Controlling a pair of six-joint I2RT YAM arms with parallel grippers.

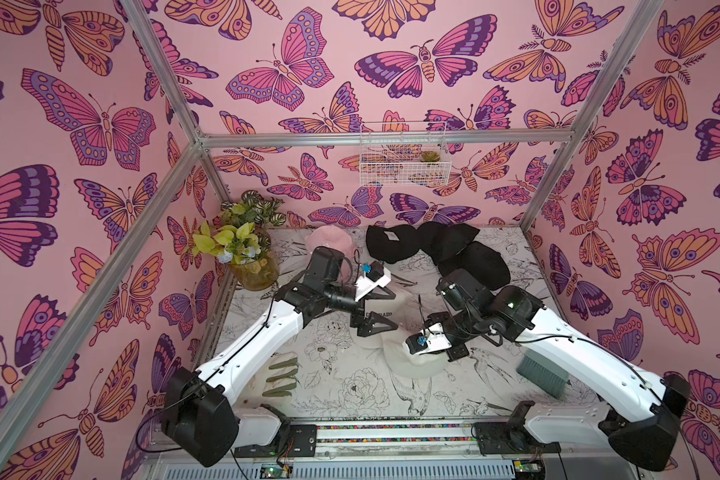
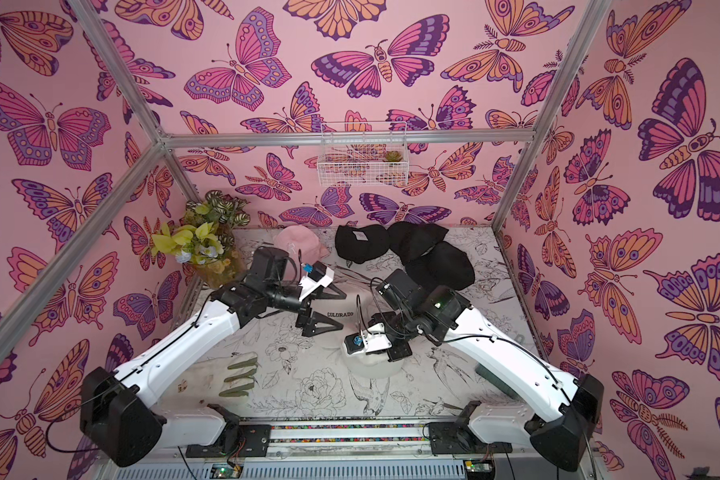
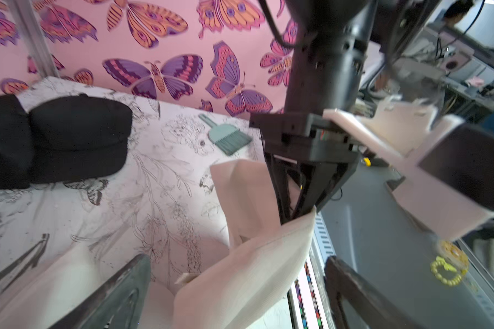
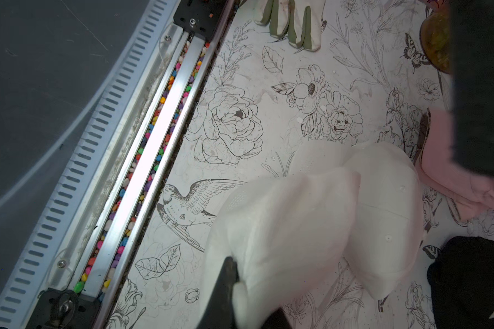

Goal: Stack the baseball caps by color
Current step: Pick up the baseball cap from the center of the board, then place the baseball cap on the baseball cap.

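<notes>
**A:** Where do the cream caps lie?

**B:** One cream cap [image 2: 356, 303], lettered COLORADO, rests at the middle of the table [image 2: 425, 386]. A second cream cap [image 3: 254, 256] hangs from the right gripper [image 3: 297, 212], whose jaws are clenched on a fold of its fabric.

**A:** And the left gripper?

**B:** The left gripper [image 2: 341, 311] is released. Its jaws are spread wide high above the table, and it holds nothing.

**A:** Which way is the resting cap from the held one?

**B:** Just beyond it, toward the back wall and slightly to the robot's left. In the right wrist view the two lie nearly edge to edge. The right arm carries the cap, so a short push away from the front rail would likely bring it over the lettered one. The left jaws stand in that path. I cannot tell where either brim points.

**A:** Other colours?

**B:** Three black caps [image 2: 416, 241] overlap at the back right. A pink cap [image 2: 296, 245] lies at the back, behind the left arm.
</notes>
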